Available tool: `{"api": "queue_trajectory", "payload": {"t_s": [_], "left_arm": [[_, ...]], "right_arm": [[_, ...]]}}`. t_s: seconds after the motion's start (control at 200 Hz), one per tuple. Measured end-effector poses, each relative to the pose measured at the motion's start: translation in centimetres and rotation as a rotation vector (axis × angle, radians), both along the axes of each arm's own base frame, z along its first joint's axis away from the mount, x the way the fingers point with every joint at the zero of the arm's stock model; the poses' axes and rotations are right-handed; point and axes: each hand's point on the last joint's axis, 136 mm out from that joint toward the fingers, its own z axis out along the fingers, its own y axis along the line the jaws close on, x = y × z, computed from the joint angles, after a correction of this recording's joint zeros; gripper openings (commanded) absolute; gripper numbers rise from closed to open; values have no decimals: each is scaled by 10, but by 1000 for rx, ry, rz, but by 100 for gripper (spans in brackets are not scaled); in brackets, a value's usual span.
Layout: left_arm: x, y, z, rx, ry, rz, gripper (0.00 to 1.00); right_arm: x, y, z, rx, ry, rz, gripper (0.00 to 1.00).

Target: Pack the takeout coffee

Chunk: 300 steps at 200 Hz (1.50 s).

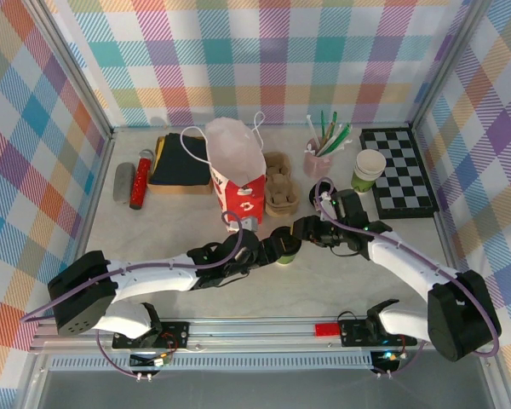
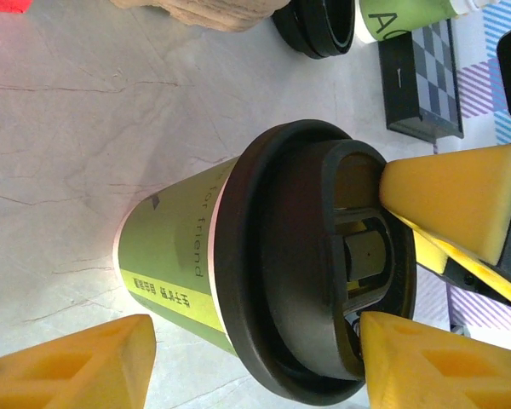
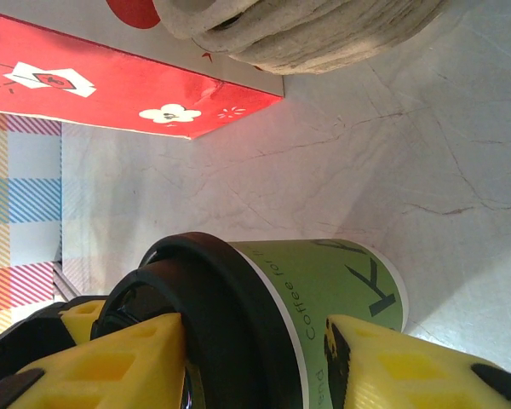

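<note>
Left tool [image 2: 255,324] is held part open, its two yellow pads set either side of the takeout coffee [image 2: 179,256] at the bottom of its own wrist view. The pad [image 2: 77,366] at lower left is seen clear of the green wall, with a strip of desk [image 2: 68,170] showing between, so nothing is gripped by it yet. Right tool [image 3: 251,328] is placed on the same cup from the opposite side. One pad [image 3: 111,366] is laid against the black lid [image 3: 204,290] and the other is also up at the lid, jaws about half parted (whether the cup is truly pinched or only touched cannot be told). From above, both tools are found meeting at the cup just below the middle of the frame, where it stands upright on the desk.

Just above it in that view stand the red and white paper bag [image 1: 238,187] and, beside the bag, the cardboard cup carrier [image 1: 279,183]. A lidless green cup [image 1: 369,169] is set well apart at upper right.

The step in hand is judged to be the securing of the cup before it is packed. It would be done best if the left pads were brought onto the green wall below the lid rim, not onto the lid itself, which could be popped off. Pressure should be kept light, since a paper wall is easily crushed, and the cup kept upright. One hold should be confirmed before the other is let go.
</note>
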Motion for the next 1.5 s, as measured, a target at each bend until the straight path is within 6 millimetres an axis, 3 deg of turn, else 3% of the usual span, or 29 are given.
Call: {"api": "queue_trajectory", "payload": {"t_s": [1.501], "left_arm": [[1, -8, -12, -82, -11, 13, 59]], "right_arm": [[1, -5, -11, 52, -9, -111, 43]]}}
